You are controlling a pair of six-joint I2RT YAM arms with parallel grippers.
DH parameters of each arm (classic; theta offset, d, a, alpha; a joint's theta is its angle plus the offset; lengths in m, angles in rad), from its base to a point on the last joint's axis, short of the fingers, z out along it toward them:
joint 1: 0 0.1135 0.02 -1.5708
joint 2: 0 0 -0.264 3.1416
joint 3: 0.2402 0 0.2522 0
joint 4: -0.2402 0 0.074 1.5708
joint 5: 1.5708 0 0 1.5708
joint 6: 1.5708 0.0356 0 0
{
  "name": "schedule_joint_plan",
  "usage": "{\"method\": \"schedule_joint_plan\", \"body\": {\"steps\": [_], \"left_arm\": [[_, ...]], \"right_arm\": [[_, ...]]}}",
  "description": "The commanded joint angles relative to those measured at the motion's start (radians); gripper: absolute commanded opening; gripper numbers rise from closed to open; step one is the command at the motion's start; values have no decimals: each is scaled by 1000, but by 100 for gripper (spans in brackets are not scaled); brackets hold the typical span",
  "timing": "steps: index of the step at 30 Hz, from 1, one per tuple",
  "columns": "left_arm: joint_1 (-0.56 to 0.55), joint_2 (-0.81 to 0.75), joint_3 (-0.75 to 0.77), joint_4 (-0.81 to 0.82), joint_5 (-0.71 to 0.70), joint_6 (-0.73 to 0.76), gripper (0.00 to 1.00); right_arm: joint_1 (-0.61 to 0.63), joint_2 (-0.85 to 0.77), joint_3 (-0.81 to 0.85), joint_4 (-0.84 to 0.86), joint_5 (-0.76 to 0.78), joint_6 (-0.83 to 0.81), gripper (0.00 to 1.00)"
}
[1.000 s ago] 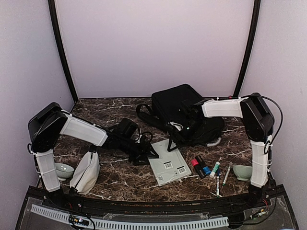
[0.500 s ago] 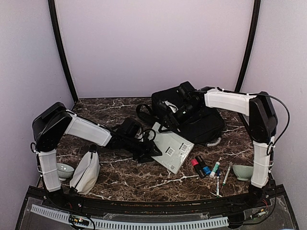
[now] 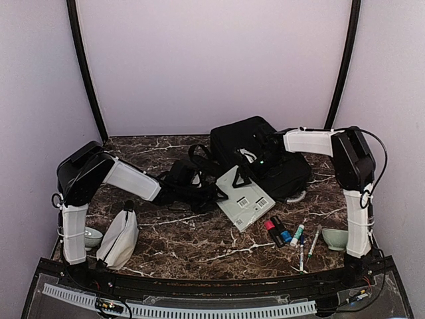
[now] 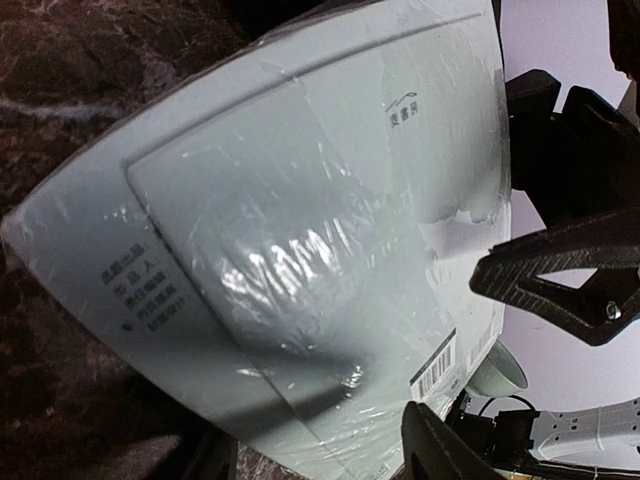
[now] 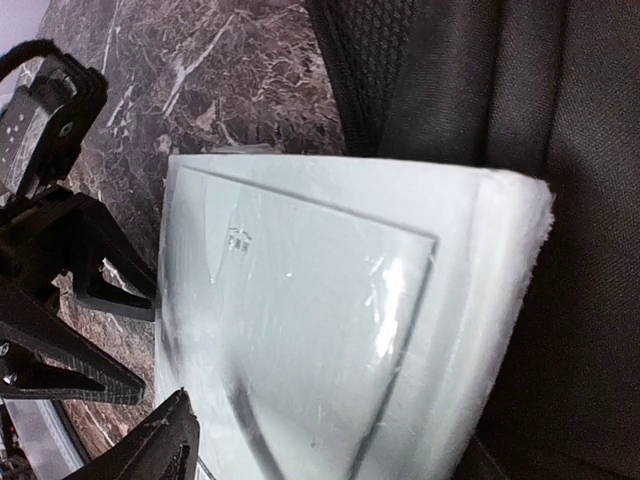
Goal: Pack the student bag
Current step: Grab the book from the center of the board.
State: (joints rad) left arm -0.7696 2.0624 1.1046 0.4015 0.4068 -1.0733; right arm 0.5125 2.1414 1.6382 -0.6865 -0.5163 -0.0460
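Here, one student bag (image 3: 291, 174), one booklet (image 3: 244, 199) — right claw (image 3: 247, 171) holds it, left claw (image 3: 216, 193) wide.

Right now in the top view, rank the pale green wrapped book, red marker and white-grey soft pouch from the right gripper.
1. Pale green wrapped book, at the right gripper.
2. Red marker, front right.
3. White-grey soft pouch, front left.

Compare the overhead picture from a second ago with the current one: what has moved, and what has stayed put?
The pale book has moved from the middle of the table back and right, its far edge now at the bag. The left hand followed it; the right hand is at its far edge. Whether either grips it is unclear. Bag, pouch, markers and bowls stayed put.
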Motion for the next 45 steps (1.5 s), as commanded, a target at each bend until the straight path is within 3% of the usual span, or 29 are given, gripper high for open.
{"method": "schedule_joint_plan", "body": {"steps": [1,4,9,14,18,23,26,28,31,35,39,45], "left_arm": [[18,54,-5,-54,-93,21,59],[20,54,-8,-55,-95,19,59],[21,56,-11,-56,-103,22,59],[23,56,-10,-59,-109,28,59],[23,53,-12,-51,-113,32,59],[23,44,-31,-14,-123,8,59],[23,40,-36,-12,-127,2,59],[22,36,-38,-13,-132,1,59],[23,23,-45,-14,-141,9,59],[23,-25,-64,-19,-184,44,60],[19,-122,-76,-21,-236,142,62],[-63,-270,-42,-27,-405,518,68]], "right_arm": [[14,42,-24,-60,25,12,79],[6,54,-23,-86,-17,12,79],[-6,9,-23,-112,-274,-29,54],[-7,-102,-48,-66,-384,-11,33],[-5,-140,-73,-39,-467,15,30],[15,-107,-110,-44,-396,22,51],[36,-68,-100,-82,-358,12,54],[43,-57,-90,-91,-360,13,50],[41,-70,-65,-92,-353,23,33],[-3,-100,-14,-97,-353,35,20],[-88,-139,33,-110,-433,17,0],[-235,-262,33,-70,-472,31,0]]}}
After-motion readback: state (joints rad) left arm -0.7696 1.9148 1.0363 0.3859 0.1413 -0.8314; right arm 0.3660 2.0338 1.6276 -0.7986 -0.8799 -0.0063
